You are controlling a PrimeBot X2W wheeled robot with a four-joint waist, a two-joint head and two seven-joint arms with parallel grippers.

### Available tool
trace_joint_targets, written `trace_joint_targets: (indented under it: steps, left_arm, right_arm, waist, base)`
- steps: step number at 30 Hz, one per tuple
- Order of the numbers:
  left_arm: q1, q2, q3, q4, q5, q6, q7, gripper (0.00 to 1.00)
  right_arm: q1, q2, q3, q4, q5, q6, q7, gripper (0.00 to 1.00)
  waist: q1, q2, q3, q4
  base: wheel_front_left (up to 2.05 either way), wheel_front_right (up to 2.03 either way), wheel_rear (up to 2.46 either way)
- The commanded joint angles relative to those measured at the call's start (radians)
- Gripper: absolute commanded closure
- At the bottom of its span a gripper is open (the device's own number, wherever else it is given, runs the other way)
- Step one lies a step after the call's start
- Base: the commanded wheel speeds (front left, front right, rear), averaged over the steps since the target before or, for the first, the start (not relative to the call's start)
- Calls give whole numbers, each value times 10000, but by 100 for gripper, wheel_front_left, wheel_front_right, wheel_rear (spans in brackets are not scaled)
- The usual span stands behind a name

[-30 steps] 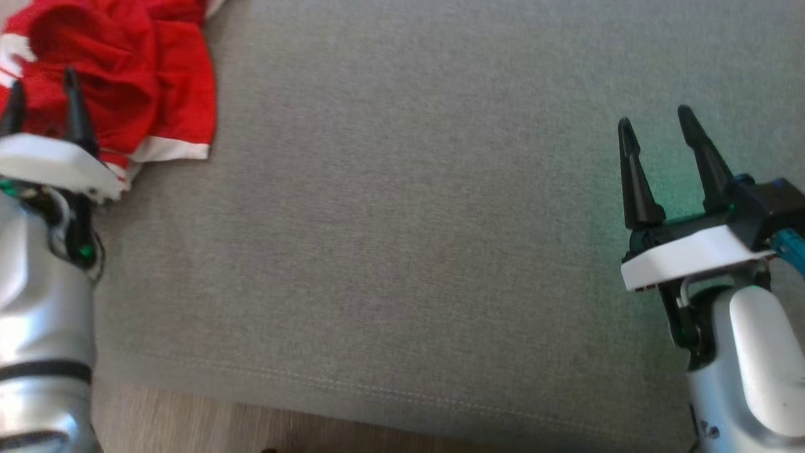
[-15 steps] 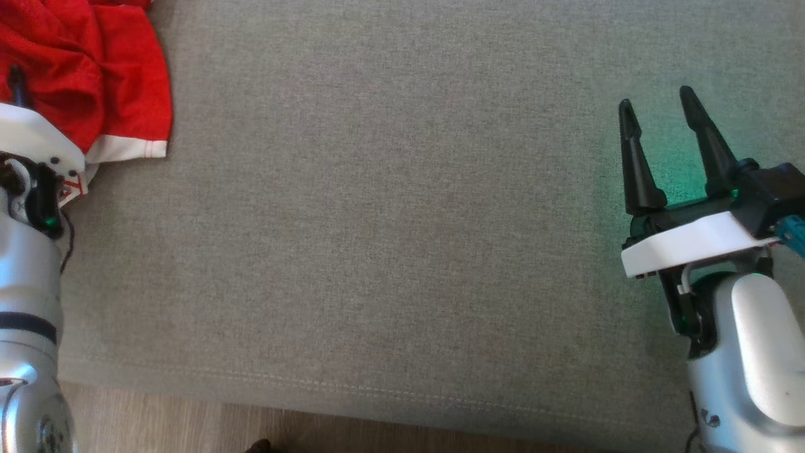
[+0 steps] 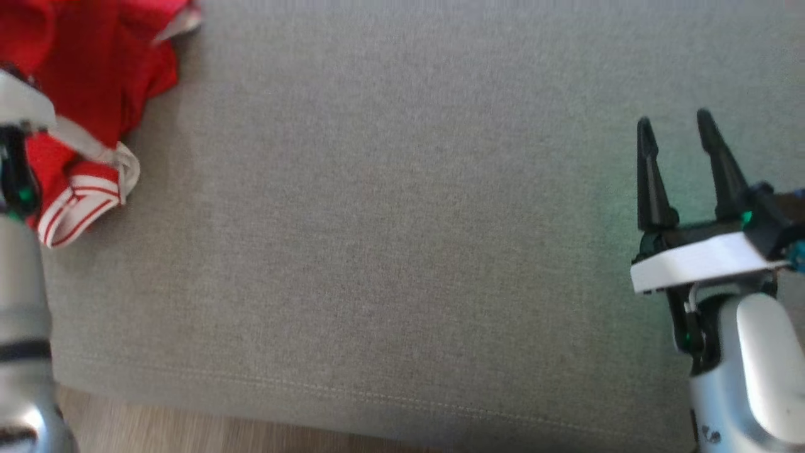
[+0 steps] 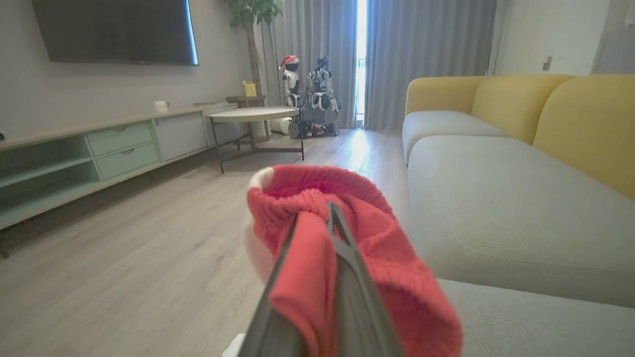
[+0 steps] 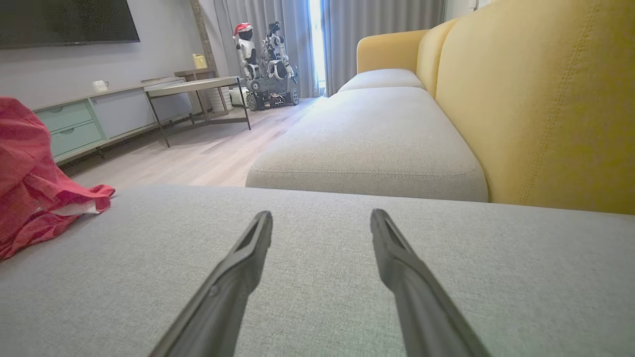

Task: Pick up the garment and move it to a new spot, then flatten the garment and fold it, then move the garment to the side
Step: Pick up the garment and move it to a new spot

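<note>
The red garment (image 3: 88, 75) with white striped trim (image 3: 78, 204) hangs bunched at the upper left of the head view, partly off the grey sofa seat (image 3: 402, 239). In the left wrist view my left gripper (image 4: 330, 212) is shut on the garment (image 4: 377, 238), whose cloth drapes over both fingers. My left forearm (image 3: 19, 277) rises along the left edge, its fingers outside the head view. My right gripper (image 3: 674, 121) stands open over the seat at the right, holding nothing (image 5: 321, 214). The garment (image 5: 30, 173) lies far to its left.
The seat's front seam (image 3: 377, 396) runs along the bottom, with wooden floor (image 3: 188, 434) below it. A yellow backrest (image 5: 536, 99) stands behind the cushions. A round coffee table (image 4: 253, 115), a long cabinet (image 4: 99, 148) and another robot (image 4: 317, 89) stand across the room.
My left gripper, open over the garment a second ago, is now shut on it and has raised it, so the striped trim hangs loose. The head view has shifted; the right gripper has stayed open.
</note>
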Motion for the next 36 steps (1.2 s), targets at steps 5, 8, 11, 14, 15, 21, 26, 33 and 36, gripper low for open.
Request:
trace_joint_targets:
  steps: [5, 8, 11, 14, 15, 21, 26, 33, 36]
  left_arm:
    - [1698, 160, 291, -3061, 212, 113, -97, 100]
    - [2860, -67, 318, -4379, 190, 255, -82, 100]
    - [3984, -381, 284, -5436, 108, 404, 109, 100]
    - [4988, -667, 72, -6326, 118, 482, 411, 100]
    - [5297, -716, -13, -6557, 170, 513, 538, 100]
    - [6312, -1205, -787, -7465, 228, 443, 1083, 100]
    - [6195, -1561, -1671, -7508, 293, 120, 1306, 100]
    - [4794, -2016, -3244, -6629, 468, -409, 1477, 100]
    - [4088, -2176, -3685, -6003, 444, -485, 1484, 100]
  right_arm:
    - [455, 167, 40, -310, 171, 42, -191, 0]
    - [647, 208, 28, -383, 212, 42, -205, 0]
    - [792, 233, 8, -438, 255, 42, -199, 0]
    - [907, 248, -15, -476, 290, 42, -182, 0]
    - [936, 252, -4, -473, 309, 42, -177, 0]
    - [1090, 264, -16, -525, 382, 42, -116, 0]
    - [1084, 268, 24, -624, 524, 42, -121, 0]
    - [891, 270, 343, -834, 974, 42, -305, 0]
    - [859, 270, 467, -798, 1176, 42, -453, 0]
  waist:
    - [-1, 0, -1074, -304]
    - [-1, 0, -1361, -557]
    - [-1, 0, -1543, -807]
    - [-1, 0, -1641, -1085]
    - [-1, 0, -1666, -1186]
    - [-1, 0, -1620, -1741]
    - [-1, 0, -1445, -2218]
    - [-1, 0, -783, -3461]
    - [-1, 0, -555, -4052]
  base:
    - [0, 0, 0]
    - [0, 0, 0]
    - [0, 0, 0]
    - [0, 0, 0]
    - [0, 0, 0]
    - [0, 0, 0]
    - [0, 0, 0]
    - [0, 0, 0]
    - [0, 0, 0]
